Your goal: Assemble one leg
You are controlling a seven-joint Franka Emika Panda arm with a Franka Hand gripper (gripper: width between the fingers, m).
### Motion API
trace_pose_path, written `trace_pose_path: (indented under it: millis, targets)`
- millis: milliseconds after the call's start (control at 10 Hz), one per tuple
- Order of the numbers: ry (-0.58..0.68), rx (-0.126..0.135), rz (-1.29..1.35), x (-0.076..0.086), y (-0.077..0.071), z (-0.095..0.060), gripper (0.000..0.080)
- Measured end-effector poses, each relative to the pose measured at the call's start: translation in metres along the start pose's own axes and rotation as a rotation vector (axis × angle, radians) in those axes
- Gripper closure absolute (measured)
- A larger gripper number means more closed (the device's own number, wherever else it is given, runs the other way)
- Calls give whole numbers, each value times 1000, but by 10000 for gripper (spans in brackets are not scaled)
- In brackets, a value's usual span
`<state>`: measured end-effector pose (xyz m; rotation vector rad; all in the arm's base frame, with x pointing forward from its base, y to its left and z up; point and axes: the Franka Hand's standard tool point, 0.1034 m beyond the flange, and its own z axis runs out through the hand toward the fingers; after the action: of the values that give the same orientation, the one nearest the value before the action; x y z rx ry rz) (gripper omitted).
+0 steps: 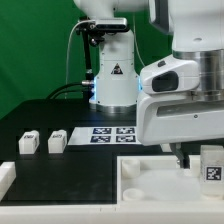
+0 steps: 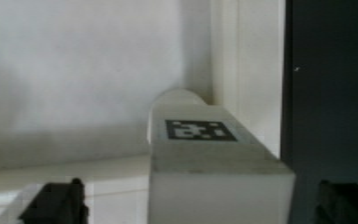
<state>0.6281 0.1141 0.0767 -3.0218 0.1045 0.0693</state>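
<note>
A leg point(image 1: 211, 166), a small white post with a black-and-white tag, stands on the right part of the large white tray point(image 1: 140, 178). My gripper point(image 1: 193, 158) hangs low right over it. In the wrist view the leg point(image 2: 202, 140) lies between my two dark fingertips point(image 2: 55, 203), with a gap showing on each side. The gripper point(image 2: 202, 206) is open around the leg without touching it. Two more legs point(image 1: 28, 142) point(image 1: 56, 142) lie on the black table at the exterior view's left.
The marker board point(image 1: 112, 134) lies in the middle of the table before the arm's base point(image 1: 112, 80). A further white piece point(image 1: 5, 178) sits at the exterior view's lower left edge. The tray has raised rims and round corner sockets.
</note>
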Motion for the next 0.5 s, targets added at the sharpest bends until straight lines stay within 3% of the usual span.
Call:
trace_pose_path:
  millis: [100,300,400,500]
  targets:
    - [0,0,14,0,0,0,150]
    - [0,0,16,0,0,0,407]
    - [-1,6,138,0,0,0,407]
    - [-2,6,238,0,1,0,505]
